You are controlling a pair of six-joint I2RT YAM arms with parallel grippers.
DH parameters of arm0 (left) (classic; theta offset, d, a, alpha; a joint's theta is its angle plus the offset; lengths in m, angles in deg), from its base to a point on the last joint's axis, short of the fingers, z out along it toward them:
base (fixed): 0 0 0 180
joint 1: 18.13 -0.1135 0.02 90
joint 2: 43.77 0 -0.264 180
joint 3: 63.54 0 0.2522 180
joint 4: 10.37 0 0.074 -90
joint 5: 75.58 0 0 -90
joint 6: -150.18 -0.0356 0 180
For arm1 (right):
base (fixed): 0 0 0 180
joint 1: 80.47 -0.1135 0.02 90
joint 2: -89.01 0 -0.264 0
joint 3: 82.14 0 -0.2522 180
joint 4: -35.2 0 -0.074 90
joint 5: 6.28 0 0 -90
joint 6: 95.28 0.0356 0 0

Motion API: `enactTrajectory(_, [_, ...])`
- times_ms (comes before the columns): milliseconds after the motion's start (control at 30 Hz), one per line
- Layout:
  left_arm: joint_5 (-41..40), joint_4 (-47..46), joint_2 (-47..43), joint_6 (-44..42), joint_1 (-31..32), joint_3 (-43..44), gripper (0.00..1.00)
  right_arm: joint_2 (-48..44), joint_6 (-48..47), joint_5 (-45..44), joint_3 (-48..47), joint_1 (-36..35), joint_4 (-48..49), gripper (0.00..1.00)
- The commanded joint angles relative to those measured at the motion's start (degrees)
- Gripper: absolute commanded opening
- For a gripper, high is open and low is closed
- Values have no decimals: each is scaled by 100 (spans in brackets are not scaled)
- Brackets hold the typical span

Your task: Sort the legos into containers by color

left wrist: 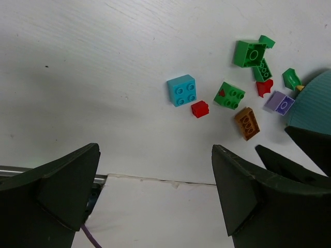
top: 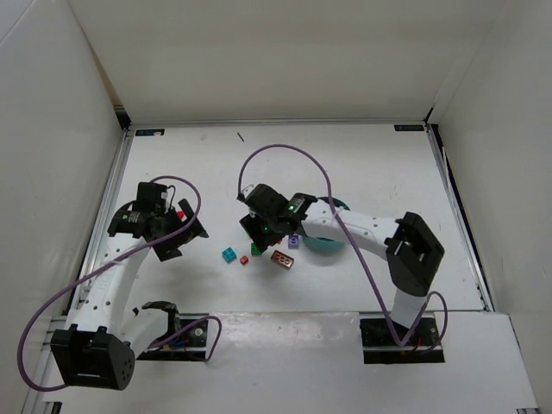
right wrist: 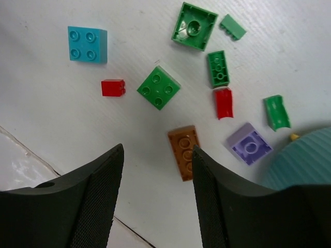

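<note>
A: Grippers?
B: Left gripper (left wrist: 155,150) spread wide, empty; right gripper (right wrist: 156,151) parted, empty, brown brick (right wrist: 184,151) showing between its fingers (right wrist: 93,196).
A: Legos (right wrist: 159,88)?
B: Loose on the table (top: 371,164), at the teal bowl's (top: 321,247) nine o'clock from above.

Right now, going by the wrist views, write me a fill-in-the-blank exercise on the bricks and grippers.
1. The long brick lying closest to the right gripper is ___ in colour.
2. The small red brick lies between the blue brick and a ___ square brick.
3. The purple brick lies beside the bowl, whose colour is ___.
4. The left gripper holds nothing, and its jaws stand ___.

Missing words: brown, green, teal, open.
</note>
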Motion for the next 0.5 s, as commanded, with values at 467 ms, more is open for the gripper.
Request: enactTrajectory(467, [541,180,133,-634,-354,147,100,1487,1155,-492,-1087,-145,-78,59])
